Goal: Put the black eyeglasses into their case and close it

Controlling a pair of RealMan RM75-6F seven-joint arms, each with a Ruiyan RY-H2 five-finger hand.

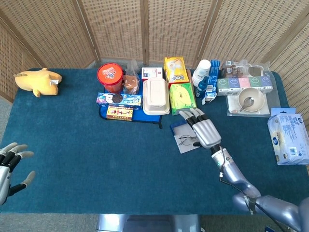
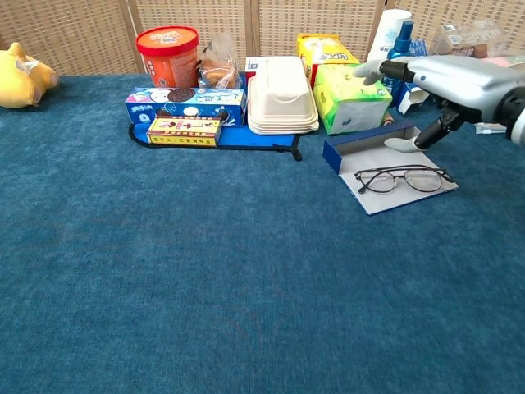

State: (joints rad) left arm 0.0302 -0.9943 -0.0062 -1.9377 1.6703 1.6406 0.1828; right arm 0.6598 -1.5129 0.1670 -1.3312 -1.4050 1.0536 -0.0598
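Chest view — eyeglasses [image 2: 402, 178] lie crosswise on open case [image 2: 379, 156].

Head view high above the table [image 1: 72, 159], looking steeply down, whole tabletop in frame, chest view low and near, facing forward across it, both sharing the eyeglasses [image 1: 188, 141] [image 2: 402, 178] beneath the right hand's fingers [image 1: 192, 116] [image 2: 385, 71].

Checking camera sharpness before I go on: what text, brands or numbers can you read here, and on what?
Nothing reads for certain.
Red tub: label print blurred.
Yellow box: large letters, too blurred to quote.
Green pack: print too small.
Blue box: pictures and print, unreadable.
Small red-yellow box: print unreadable.
White pack: blue logo, unreadable.
Glasses and case: no markings visible.
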